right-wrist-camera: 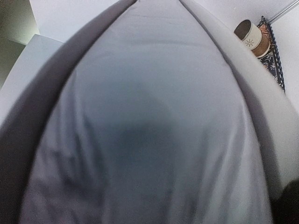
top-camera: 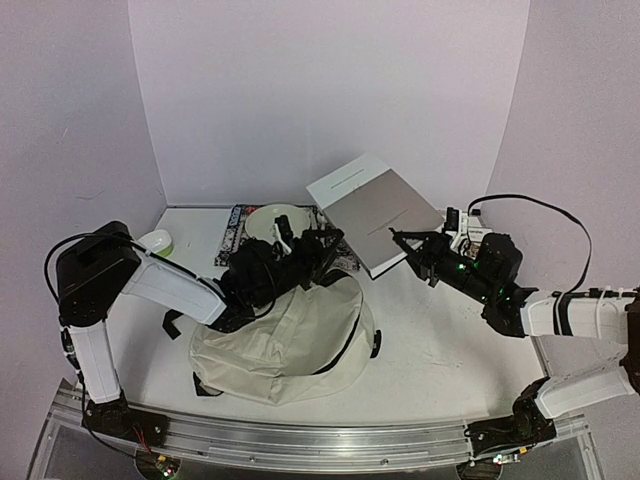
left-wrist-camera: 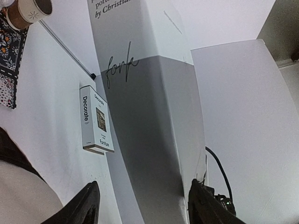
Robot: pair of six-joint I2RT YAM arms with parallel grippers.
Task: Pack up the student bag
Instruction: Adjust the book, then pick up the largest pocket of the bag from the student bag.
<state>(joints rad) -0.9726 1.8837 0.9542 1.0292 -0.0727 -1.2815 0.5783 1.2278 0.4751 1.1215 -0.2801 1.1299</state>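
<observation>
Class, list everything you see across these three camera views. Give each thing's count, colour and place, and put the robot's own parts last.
student bag: one, cream with black straps, lying on the table in front of the arms.
large book: one, white and grey, tilted up behind the bag, between the grippers.
small book: one, white, titled Decorate, lying flat near the back wall beside the large book.
cup: one, cream with a brown band, by the patterned mat.
patterned mat: one, dark floral print, back left.
rounded object: one, white and green, far left; kind unclear.
table: one, white.
left gripper: one, black, open, fingers either side of the large book.
right gripper: one, black, at the bag.
</observation>
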